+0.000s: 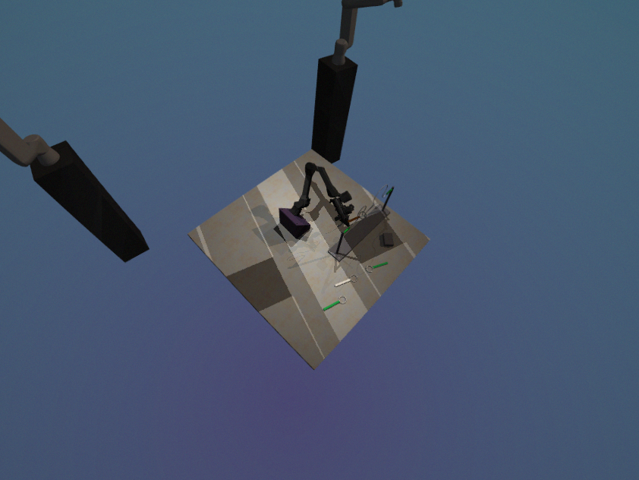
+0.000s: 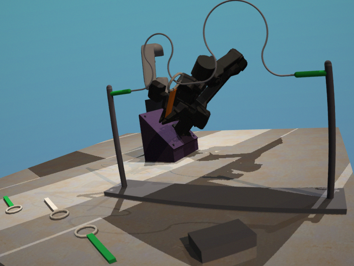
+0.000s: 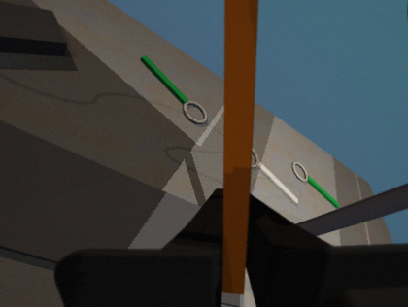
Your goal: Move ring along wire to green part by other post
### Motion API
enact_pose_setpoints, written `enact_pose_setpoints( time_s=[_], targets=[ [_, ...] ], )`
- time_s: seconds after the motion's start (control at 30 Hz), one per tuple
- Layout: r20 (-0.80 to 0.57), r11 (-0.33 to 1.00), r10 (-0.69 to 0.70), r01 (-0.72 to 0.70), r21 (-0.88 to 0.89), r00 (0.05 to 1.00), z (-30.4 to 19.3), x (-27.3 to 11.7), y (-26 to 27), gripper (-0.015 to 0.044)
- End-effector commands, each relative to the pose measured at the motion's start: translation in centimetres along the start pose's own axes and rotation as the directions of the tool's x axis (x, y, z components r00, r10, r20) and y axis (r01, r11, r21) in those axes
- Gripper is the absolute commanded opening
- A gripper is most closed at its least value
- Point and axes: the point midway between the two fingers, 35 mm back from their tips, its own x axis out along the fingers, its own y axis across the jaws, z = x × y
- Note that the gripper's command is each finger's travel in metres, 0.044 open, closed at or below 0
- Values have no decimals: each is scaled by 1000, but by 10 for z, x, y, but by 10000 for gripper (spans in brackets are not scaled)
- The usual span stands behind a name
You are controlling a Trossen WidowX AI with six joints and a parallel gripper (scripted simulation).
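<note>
My gripper (image 2: 167, 115) (image 3: 228, 196) (image 1: 344, 219) is shut on the lower end of the orange handle (image 2: 170, 102) (image 3: 239, 117). The handle stands nearly upright, tilted a little, with its pale ring (image 2: 170, 81) at the top around the thin grey wire (image 2: 170, 61), in the dip between the small left loop and the large right loop. I cannot tell whether ring and wire touch. The green wire parts sit at the left post (image 2: 120, 92) and the right post (image 2: 310, 73). The ring is nearer the left post (image 2: 115, 137) than the right post (image 2: 331, 129).
The posts stand on a dark base plate (image 2: 223, 198). A dark block (image 2: 223, 239) (image 3: 29, 34) lies in front of it. Three spare rings lie on the floor, two with green handles (image 2: 100, 247) (image 2: 8, 200) and one with a white handle (image 2: 51, 203). The arm's purple base (image 2: 165, 140) stands behind the wire.
</note>
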Motion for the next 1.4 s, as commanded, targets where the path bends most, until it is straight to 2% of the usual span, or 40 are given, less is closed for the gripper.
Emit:
enact_pose_setpoints(
  time_s=[0.0, 0.57, 1.03, 1.37],
  targets=[
    [-7, 993, -60, 59, -101, 998, 2, -3, -17, -150],
    [7, 857, -268, 241, -455, 963, 20, -20, -75, -150],
    [74, 632, -415, 346, -693, 907, 50, -42, -111, -150],
    [135, 458, -487, 384, -802, 863, 73, -57, -126, -150]
  ],
)
